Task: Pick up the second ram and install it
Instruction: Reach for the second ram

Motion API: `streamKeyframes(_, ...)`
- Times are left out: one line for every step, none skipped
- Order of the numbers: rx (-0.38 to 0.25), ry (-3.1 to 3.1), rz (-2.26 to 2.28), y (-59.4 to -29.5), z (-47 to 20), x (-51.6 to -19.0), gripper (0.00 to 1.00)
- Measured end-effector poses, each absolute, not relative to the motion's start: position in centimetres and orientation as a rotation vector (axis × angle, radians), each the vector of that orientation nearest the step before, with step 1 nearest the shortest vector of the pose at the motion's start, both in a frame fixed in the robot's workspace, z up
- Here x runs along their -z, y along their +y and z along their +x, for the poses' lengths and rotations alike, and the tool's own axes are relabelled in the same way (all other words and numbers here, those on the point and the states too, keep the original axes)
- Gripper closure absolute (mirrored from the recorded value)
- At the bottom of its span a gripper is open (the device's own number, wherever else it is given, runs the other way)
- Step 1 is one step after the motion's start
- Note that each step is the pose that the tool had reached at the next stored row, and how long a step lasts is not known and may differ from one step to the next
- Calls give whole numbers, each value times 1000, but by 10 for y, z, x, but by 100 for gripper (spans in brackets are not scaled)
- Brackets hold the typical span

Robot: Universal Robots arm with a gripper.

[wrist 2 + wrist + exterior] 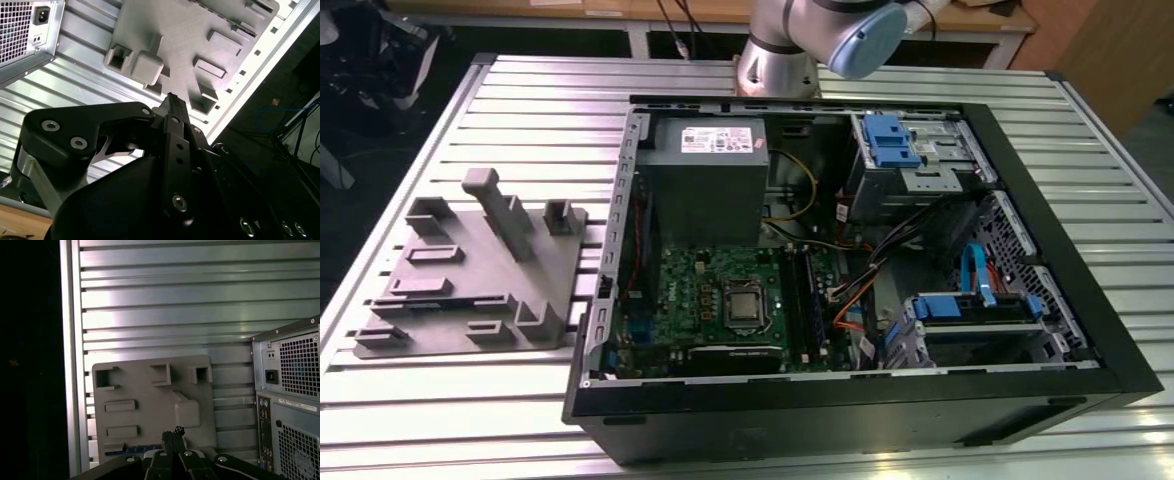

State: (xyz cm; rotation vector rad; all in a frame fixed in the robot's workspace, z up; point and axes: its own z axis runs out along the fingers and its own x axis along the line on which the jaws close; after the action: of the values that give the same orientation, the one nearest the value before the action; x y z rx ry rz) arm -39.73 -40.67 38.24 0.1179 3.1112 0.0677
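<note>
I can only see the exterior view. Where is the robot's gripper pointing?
Observer: In the first wrist view the gripper points down at the grey plate, with its tip near the post.
Operator: Is it holding anything?
Observer: No. It is shut, with nothing in it.
Operator: So where's the ram stick?
Observer: A thin bluish strip, likely the second ram, lies in a slot running across the plate. In that picture it sits close to the gripper's tip.
</note>
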Motion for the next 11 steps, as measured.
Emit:
streamKeyframes(-68,3111,118,-408,-398,-382,89)
streamKeyframes(-68,3111,118,-409,-398,-381,89)
streamKeyframes(-68,3111,118,-410,-398,-380,89)
streamKeyframes(-68,3111,118,-412,-399,-380,89)
streamKeyframes(-68,3111,118,-413,-399,-379,89)
streamKeyframes(-68,3111,118,-414,-399,-378,89)
streamKeyframes(-68,3111,118,-415,-400,-377,89)
streamKeyframes(-68,3111,118,-416,-400,-376,89)
streamKeyframes(-68,3111,118,-417,-400,-375,89)
streamKeyframes(-68,3111,118,-418,-400,-374,89)
streamKeyframes(-68,3111,118,-419,-400,-373,89)
